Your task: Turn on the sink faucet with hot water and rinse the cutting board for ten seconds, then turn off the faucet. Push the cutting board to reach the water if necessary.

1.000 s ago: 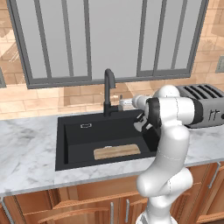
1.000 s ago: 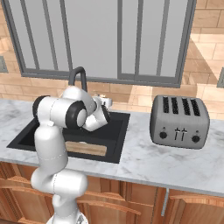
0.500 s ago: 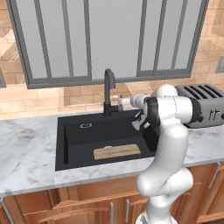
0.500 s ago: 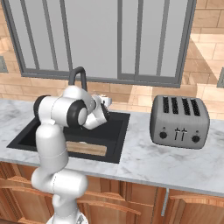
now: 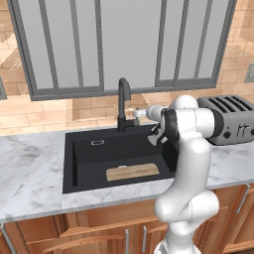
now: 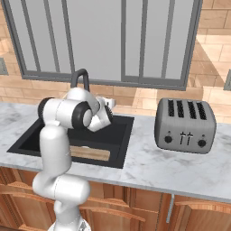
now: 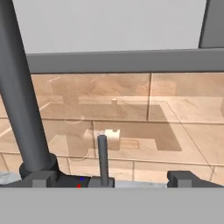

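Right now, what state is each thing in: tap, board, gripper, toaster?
Tall matte-black gooseneck faucet: no water running; lever upright.
Small light-tan wooden cutting board: flat in the black sink, dry, untouched.
Gripper: open, at the lever, not clamped.
Silver four-slot toaster: slots empty.

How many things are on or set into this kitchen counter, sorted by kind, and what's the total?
Faucets: 1, the black sink faucet.
Sinks: 1, the black sink.
Cutting boards: 1, the cutting board lying in the basin.
Toasters: 1, the silver toaster on the counter.
Total: 4
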